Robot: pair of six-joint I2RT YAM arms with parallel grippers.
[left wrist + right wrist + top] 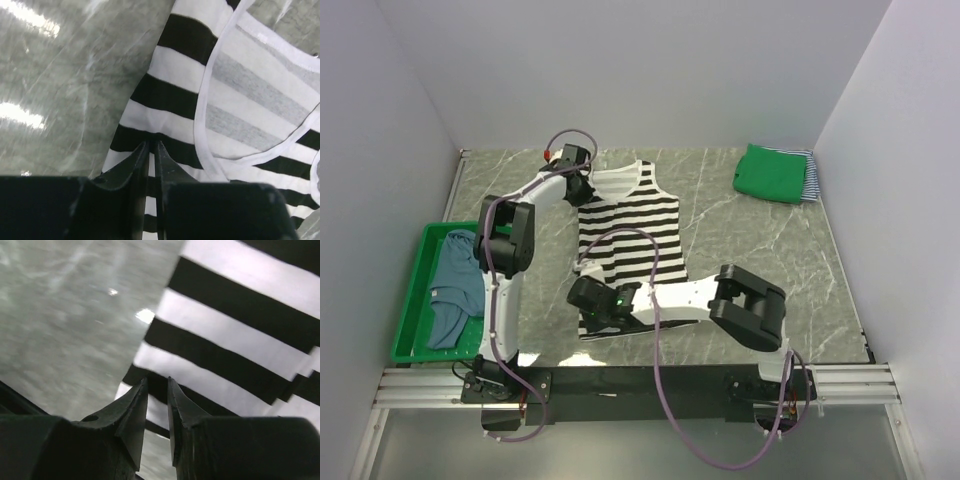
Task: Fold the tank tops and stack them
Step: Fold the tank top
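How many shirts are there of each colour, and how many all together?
Black-and-white striped top: 1
Green top: 1
Thin-striped top, peeking out under the green one: 1
Blue top: 1
Total: 4

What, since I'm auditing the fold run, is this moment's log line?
left gripper: shut on bold black-white striped cloth tank top, far left edge | right gripper: shut on its near left hem
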